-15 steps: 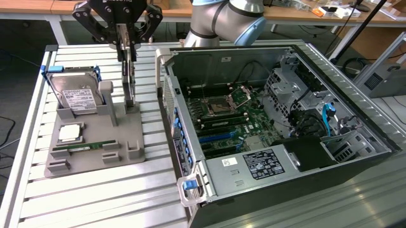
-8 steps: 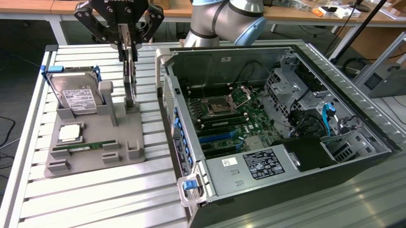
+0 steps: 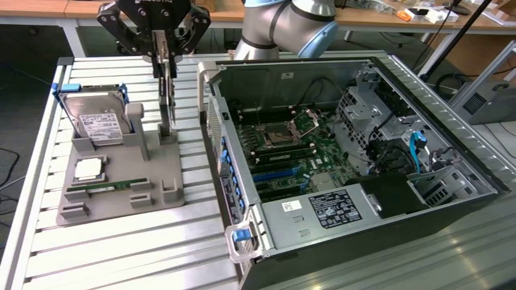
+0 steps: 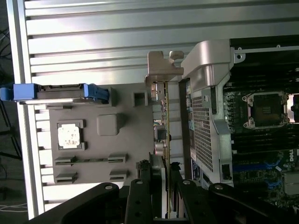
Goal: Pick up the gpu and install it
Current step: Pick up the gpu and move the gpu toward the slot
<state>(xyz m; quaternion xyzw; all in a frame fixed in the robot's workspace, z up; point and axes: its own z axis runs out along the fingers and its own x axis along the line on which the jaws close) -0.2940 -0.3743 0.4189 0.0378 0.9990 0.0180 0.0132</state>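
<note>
At the grey holder [image 3: 121, 204] on the counter [image 3: 121, 257], to the exterior view's left of the open case [image 3: 235, 181], my tool [image 3: 165, 57] is clenched on the upper edge of the gpu [image 3: 167, 99]. The card stands upright and edge-on, its lower end at the holder's rear slot. I cannot tell whether it is seated or lifted clear. A silver bracket [image 4: 161, 70] shows at one end. Hard drive [image 3: 95, 118], CPU [image 3: 87, 169] and RAM stick [image 3: 109, 186] sit in the holder. The motherboard [image 3: 290, 142] lies exposed inside the case.
</note>
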